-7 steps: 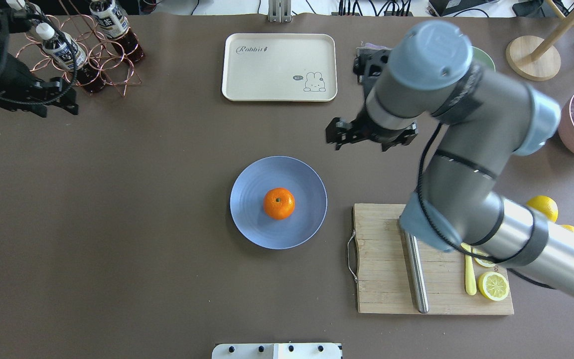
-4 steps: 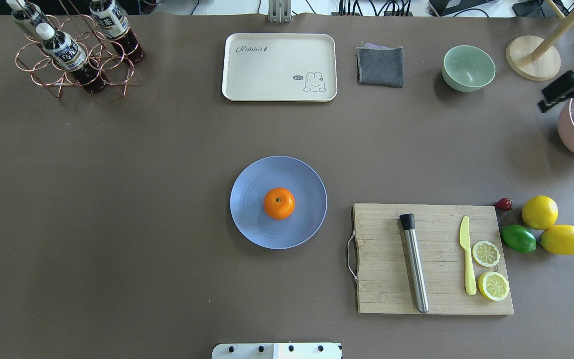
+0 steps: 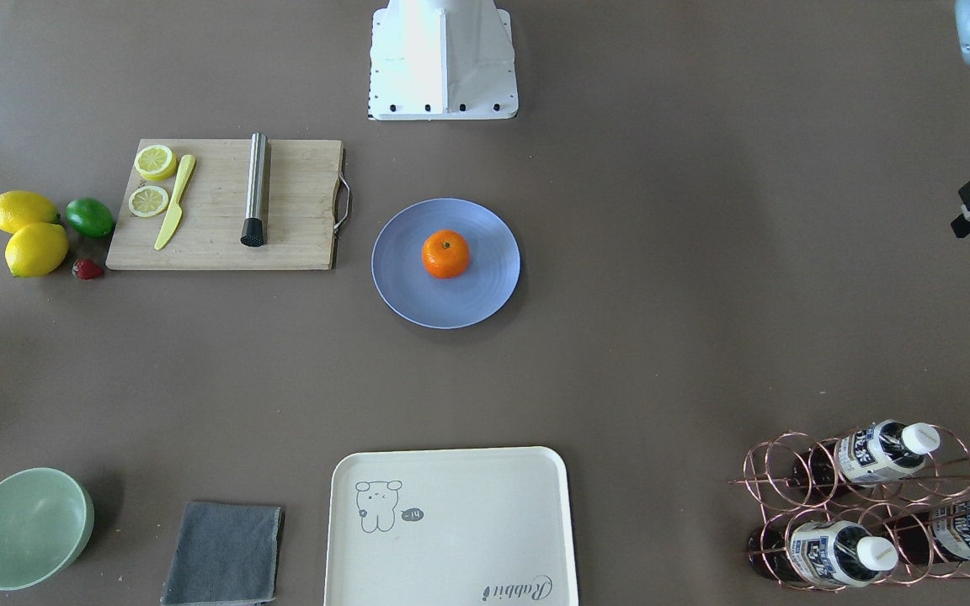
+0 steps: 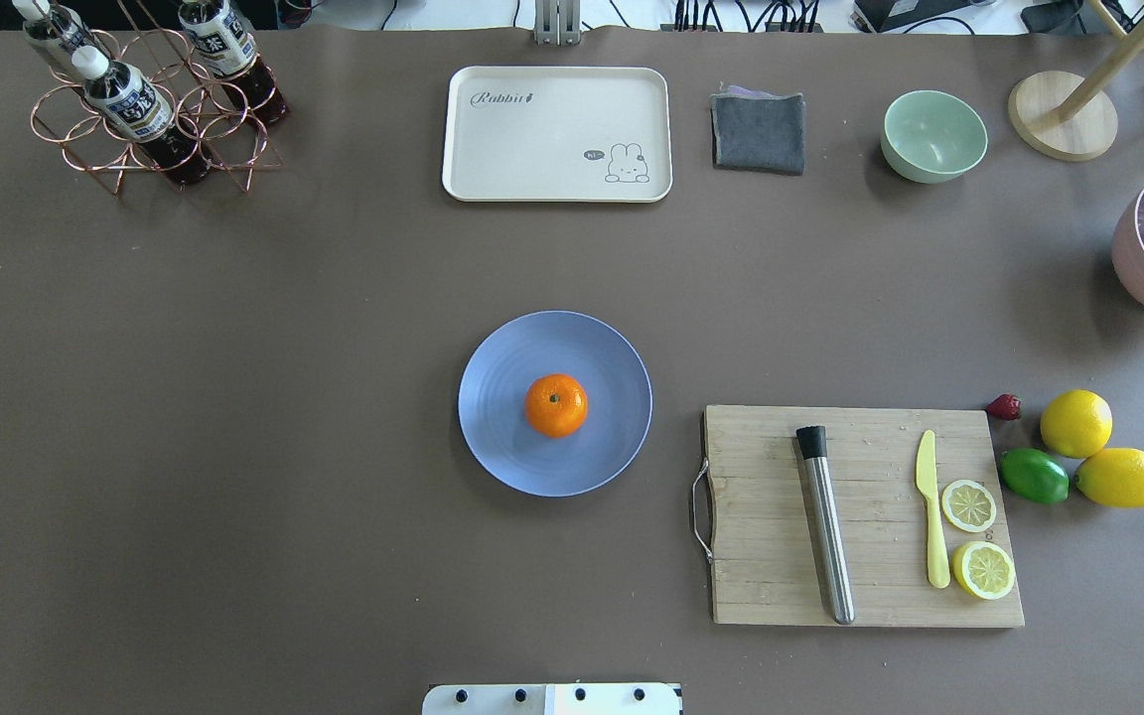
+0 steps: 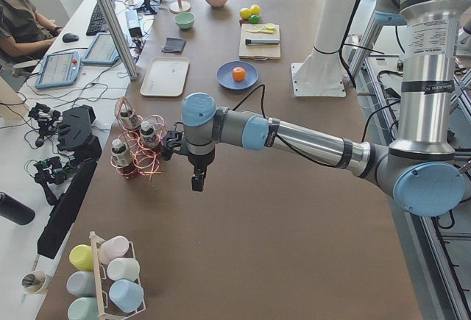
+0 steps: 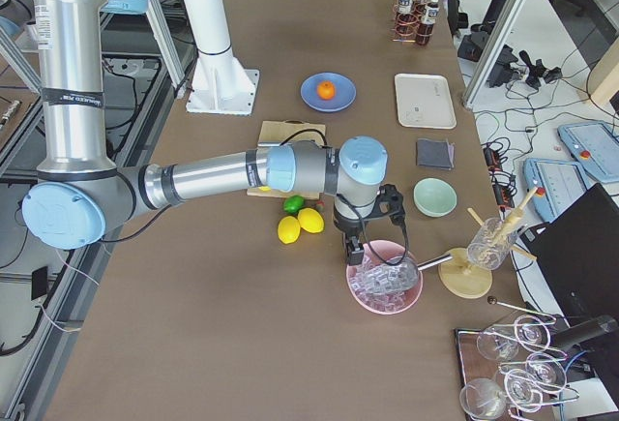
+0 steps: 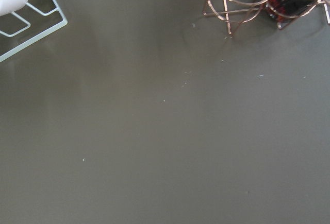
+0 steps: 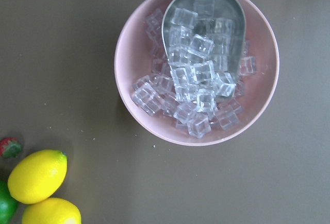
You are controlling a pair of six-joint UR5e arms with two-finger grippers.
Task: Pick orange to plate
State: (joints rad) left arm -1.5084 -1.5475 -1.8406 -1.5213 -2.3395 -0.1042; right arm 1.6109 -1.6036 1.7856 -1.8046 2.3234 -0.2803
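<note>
The orange [image 4: 556, 405] rests in the middle of the periwinkle-blue plate [image 4: 502, 437] at the table's centre, stem dimple up; the front view shows the same orange [image 3: 445, 253] on the plate [image 3: 477, 295]. Nothing touches either. My left gripper [image 5: 196, 182] hangs over bare table beside the bottle rack, far from the plate. My right gripper [image 6: 354, 252] hovers above the pink ice bowl at the opposite end. Neither gripper shows in the overhead view, and I cannot tell whether they are open or shut.
A wooden cutting board [image 4: 761, 556] with a muddler, yellow knife and lemon slices lies right of the plate. Lemons [image 4: 1075, 422] and a lime [image 4: 1034, 475] sit beyond it. Cream tray [image 4: 552, 139], mint bowl [image 4: 932, 134], bottle rack [image 4: 150, 109] and ice bowl [image 8: 124, 64] line the edges.
My right arm has pulled back from above the table's middle, past the right edge and out of the overhead view. The left arm has left it too. The orange stays put.
</note>
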